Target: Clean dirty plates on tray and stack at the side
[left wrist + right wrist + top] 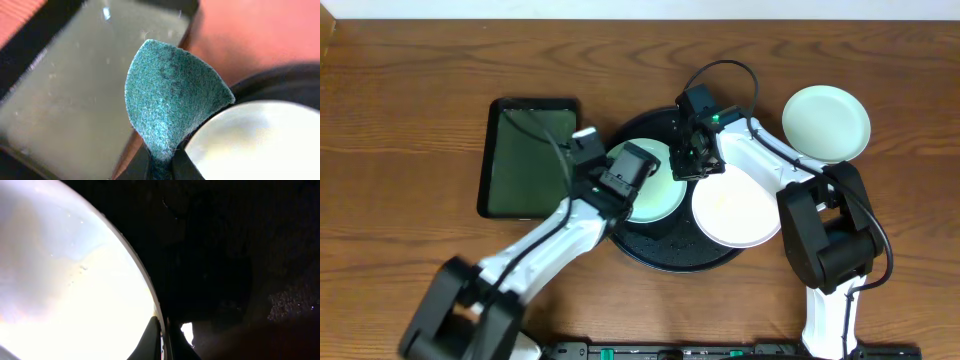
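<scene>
The round black tray (pixel 665 255) holds a mint plate (pixel 658 190). A white plate (pixel 735 210) lies half over the tray's right rim. A second mint plate (pixel 827 122) sits on the table at the far right. My left gripper (pixel 586 148) is shut on a teal scrub pad (pixel 170 95) and is just left of the tray's mint plate (pixel 260 140). My right gripper (pixel 690 165) is shut on the rim of the tray's mint plate, as the right wrist view (pixel 162 330) shows. The plate has faint yellowish marks, and the wet black tray (pixel 240 255) lies beside it.
A rectangular black tray (pixel 528 158) holding cloudy water (pixel 75 90) stands left of the round tray, just left of the scrub pad. Brown wooden table (pixel 410 120) lies all around. The two arms are close together over the round tray.
</scene>
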